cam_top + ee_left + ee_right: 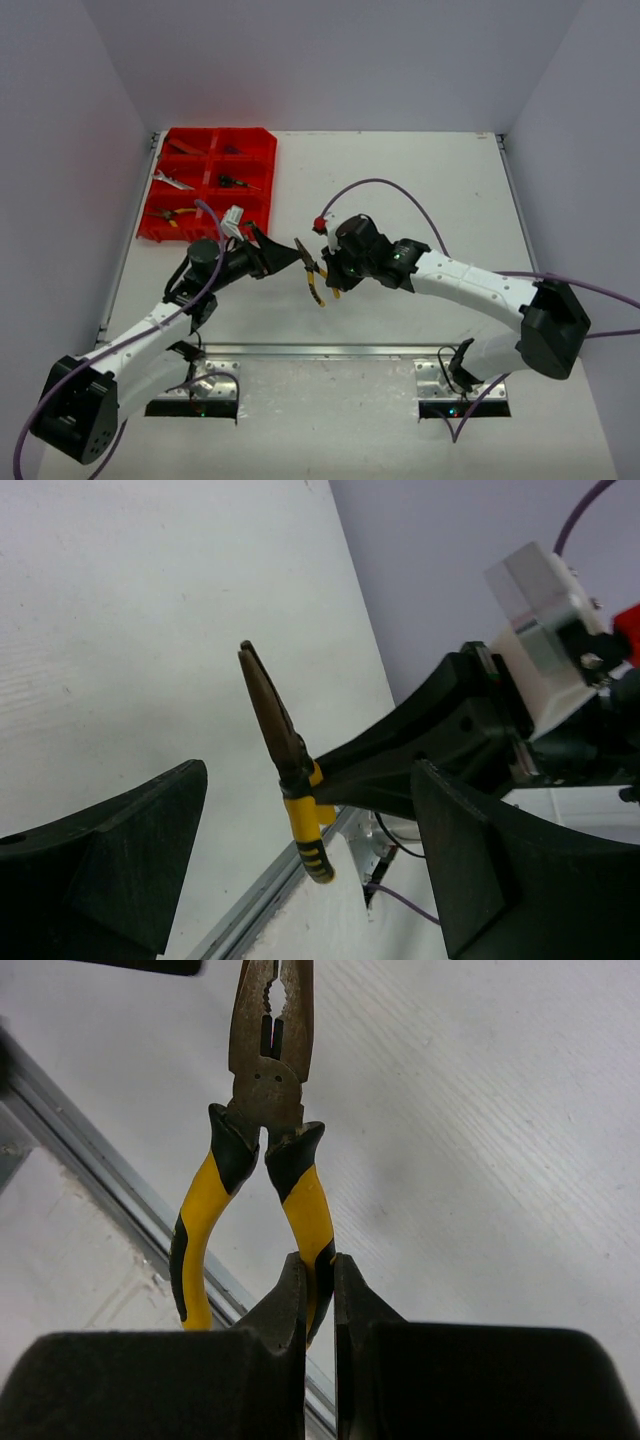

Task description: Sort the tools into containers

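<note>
A white table (400, 170) has a metal strip (330, 350) across its near part and pale grey walls (330, 60) around.

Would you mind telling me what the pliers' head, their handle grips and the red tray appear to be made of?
Pliers head: dull, darkened steel, probably; grey-brown with worn patches. Handle grips: likely rubbery plastic sleeves, matte yellow and black. Red tray: seemingly moulded plastic, uniformly bright, slightly glossy.
</note>
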Controlling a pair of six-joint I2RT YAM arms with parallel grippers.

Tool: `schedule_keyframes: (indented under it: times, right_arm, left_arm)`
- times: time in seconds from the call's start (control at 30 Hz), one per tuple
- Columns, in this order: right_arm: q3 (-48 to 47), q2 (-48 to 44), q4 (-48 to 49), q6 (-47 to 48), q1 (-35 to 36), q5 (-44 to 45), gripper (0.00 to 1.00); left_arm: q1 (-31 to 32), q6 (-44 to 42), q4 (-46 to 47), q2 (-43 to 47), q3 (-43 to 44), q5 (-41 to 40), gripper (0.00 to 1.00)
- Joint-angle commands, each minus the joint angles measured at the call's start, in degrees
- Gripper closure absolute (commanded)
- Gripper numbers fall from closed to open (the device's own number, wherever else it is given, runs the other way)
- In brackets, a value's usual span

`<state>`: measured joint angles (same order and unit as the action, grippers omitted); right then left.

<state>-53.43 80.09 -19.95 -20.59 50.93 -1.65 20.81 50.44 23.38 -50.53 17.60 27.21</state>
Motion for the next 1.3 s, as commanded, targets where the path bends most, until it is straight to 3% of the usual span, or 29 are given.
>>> schedule_keyframes:
  times: [0.0, 0.1, 0.2, 0.27, 0.5, 0.53, 0.6, 0.67, 0.7, 0.77, 0.9, 1.03, 1.07, 1.17, 1.27]
  right_arm:
    - [-4.84, -3.69, 3.25, -0.53, 0.96, -2.91, 1.0]
    - [-5.35, -4.7, 3.25, -0.59, 1.3, -4.05, 1.0]
    - [-6.09, -4.96, 3.29, -0.61, 1.53, -5.94, 1.0]
    - [-6.16, -5.03, 3.95, -0.68, 1.54, -6.34, 1.0]
    - [-4.98, -5.94, 6.62, -1.05, 1.54, -4.31, 1.0]
    - [-4.43, -6.52, 6.88, -1.25, 1.52, -3.66, 0.95]
    - [-3.78, -7.61, 6.64, -1.75, 1.45, -1.32, 0.72]
    - [-3.03, -9.55, 4.86, -2.57, 1.45, 3.73, 0.11]
    - [-2.68, -10.5, 3.93, -2.76, 1.39, 6.07, 0.01]
    - [-1.47, -13.76, 1.37, -2.88, 1.05, 11.34, 0.01]
    - [1.05, -18.9, -0.8, -2.89, 0.66, 14.73, 0.01]
    - [3.84, -26.56, -1.57, -2.98, 0.66, 12.98, 0.01]
    - [4.44, -27.68, -2.38, -2.82, 0.66, 12.76, 0.01]
    - [6.49, -31.6, -3.75, -2.39, 0.66, 12.23, 0.01]
    - [9.5, -35.64, -4.67, -2.19, 0.66, 11.5, 0.01]
  left_arm:
    - [2.82, -0.95, 6.59, -4.33, 4.72, -7.78, 0.35]
    - [3.77, -0.25, 8.14, -6.83, 5.38, -8.1, 0.48]
    - [5.51, 0.72, 11.81, -9.42, 5.93, -7.43, 0.86]
    - [6.43, 0.8, 13.02, -10.65, 6.83, -6.12, 1.0]
    - [7.66, 0.13, 14.3, -9.09, 6.69, -7.26, 1.0]
    - [7.64, -0.42, 12.84, -8.16, 6.83, -8.49, 1.0]
    - [7.56, -2.53, 8.83, -5.61, 7.63, -11.12, 1.0]
    - [6.97, -6.54, -1.79, -3.14, 11.78, -18.91, 1.0]
    - [6.4, -8.12, -6.19, -2.16, 13.8, -22.69, 1.0]
    - [3.32, -10.7, -14.43, -0.55, 18.46, -34.46, 1.0]
    - [-9.12, -8.77, -19.44, -3.06, 22.7, -40.01, 1.0]
    - [-18.14, -9.08, -21.85, -10.3, 28.04, -52.22, 1.0]
    - [-23.67, -8.49, -22.96, -11.78, 29.2, -53.15, 1.0]
    - [-33.49, -3.26, -19.55, -14.24, 29.16, -51.82, 1.0]
    - [-35.05, -7.75, -14.34, -18.67, 31.36, -57.25, 1.0]
